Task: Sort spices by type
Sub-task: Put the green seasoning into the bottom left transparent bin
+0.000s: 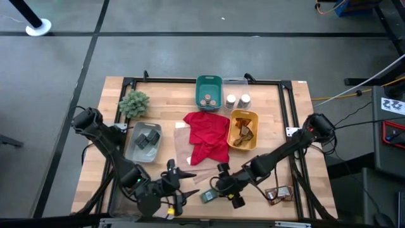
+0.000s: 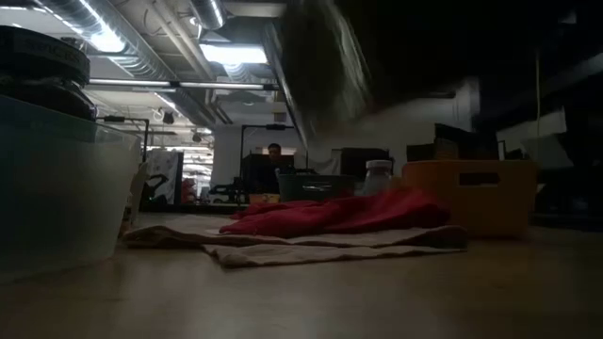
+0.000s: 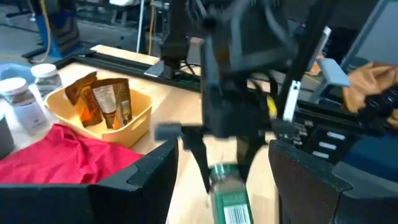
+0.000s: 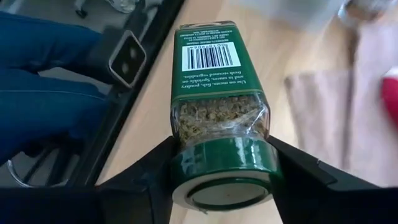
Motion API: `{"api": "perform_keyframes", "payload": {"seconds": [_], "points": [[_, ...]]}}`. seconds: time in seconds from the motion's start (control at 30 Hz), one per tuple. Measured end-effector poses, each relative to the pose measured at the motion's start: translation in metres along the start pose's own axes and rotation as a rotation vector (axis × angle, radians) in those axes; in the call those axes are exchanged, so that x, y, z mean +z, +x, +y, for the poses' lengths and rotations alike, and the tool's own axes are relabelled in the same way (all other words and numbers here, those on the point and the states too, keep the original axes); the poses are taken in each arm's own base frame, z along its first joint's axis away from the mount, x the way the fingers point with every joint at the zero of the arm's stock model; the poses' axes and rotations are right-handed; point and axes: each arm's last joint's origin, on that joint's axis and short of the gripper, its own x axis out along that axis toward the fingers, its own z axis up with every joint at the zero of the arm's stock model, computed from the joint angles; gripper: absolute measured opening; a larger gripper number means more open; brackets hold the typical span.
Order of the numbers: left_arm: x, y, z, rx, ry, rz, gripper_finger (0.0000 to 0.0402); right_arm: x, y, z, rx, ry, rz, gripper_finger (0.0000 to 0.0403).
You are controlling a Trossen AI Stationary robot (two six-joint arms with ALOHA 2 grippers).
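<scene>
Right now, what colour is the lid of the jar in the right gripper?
Green, like its label; the jar shows best in the right wrist view, clamped by the right gripper.

Table centre: blocked by red cloth (image 1: 207, 135). Back edge: occupied by teal bin (image 1: 209, 92) and clear bin (image 1: 237, 96). Right of cloth: yellow bin (image 1: 243, 130). Left: grey tray (image 1: 143, 141), plant (image 1: 134, 103). Bare wood was left along the far-left front.

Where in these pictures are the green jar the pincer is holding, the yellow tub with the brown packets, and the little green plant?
green jar (image 4: 219, 106), right wrist view, on its glass body below the label.
yellow tub (image 1: 255, 140), high view, on its right rim.
little green plant (image 1: 134, 103), high view, on its leafy middle.
</scene>
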Motion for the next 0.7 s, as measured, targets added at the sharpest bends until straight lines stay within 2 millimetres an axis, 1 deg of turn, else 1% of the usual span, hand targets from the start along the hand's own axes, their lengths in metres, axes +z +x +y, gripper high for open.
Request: {"api": "perform_keyframes", "payload": {"seconds": [0.1,0.2,0.27,0.33,0.43,0.53,0.7], "points": [[-0.002,-0.007,-0.004,-0.01,0.024,-0.005,0.0235,0.025,-0.014,-0.003,-0.026,-0.035,-0.031,0.0206],[-0.005,-0.015,-0.008,0.019,0.047,-0.034,0.0235,0.044,-0.026,-0.008,-0.058,-0.067,-0.069,0.0206],[-0.006,-0.021,-0.01,0.043,0.062,-0.057,0.0235,0.052,-0.031,-0.011,-0.066,-0.088,-0.087,0.0206],[-0.007,-0.026,-0.012,0.045,0.036,-0.069,0.0235,0.059,-0.035,-0.015,-0.073,-0.086,-0.107,0.0206],[-0.01,-0.033,-0.016,0.026,0.006,-0.069,0.0235,0.061,-0.038,-0.021,-0.089,-0.075,-0.088,0.0206],[-0.014,-0.026,-0.016,0.045,0.029,-0.067,0.0235,0.061,-0.039,-0.028,-0.13,-0.055,-0.077,0.0206],[-0.016,0.009,-0.004,0.113,0.032,-0.044,0.0235,0.058,-0.04,-0.043,-0.167,0.078,-0.04,0.0206]]}}
